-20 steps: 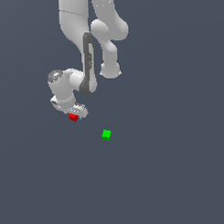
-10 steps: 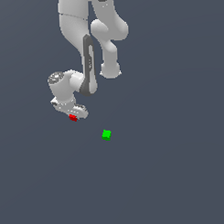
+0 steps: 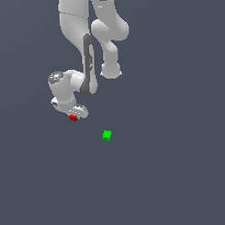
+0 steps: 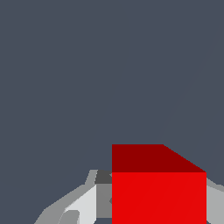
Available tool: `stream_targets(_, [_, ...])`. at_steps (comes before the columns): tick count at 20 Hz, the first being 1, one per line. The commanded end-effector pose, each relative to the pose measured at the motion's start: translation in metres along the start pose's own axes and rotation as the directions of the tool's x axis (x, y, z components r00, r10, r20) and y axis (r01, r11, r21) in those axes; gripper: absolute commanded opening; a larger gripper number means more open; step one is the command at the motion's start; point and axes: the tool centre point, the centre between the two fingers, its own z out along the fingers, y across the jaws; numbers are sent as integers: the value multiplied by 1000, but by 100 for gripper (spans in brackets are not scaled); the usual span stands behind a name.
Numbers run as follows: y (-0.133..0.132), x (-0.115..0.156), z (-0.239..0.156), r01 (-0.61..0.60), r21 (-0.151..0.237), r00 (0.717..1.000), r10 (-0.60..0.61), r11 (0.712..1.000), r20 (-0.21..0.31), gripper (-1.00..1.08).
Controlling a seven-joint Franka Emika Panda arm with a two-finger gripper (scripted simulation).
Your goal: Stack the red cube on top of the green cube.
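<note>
Toward the exterior view's left: gripper (image 3: 73, 116) clamped on the red cube (image 3: 73, 118), fingers (image 4: 83, 205) flanking it in the wrist view. Further right, well apart and slightly lower in the picture: green cube (image 3: 107, 135) alone on the grey floor (image 3: 181, 176).

Flat, even, shadowless simulator lighting throughout; both views are sharp but coarse, with blocky, jagged edges and no glare.
</note>
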Motion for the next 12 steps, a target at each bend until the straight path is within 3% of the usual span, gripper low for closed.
stream_targets(1, [0, 0, -6, 0, 0, 1000, 0, 1000, -1, -100])
stream_targets(12, [0, -1, -67, 0, 0, 1000, 0, 1000, -1, -100])
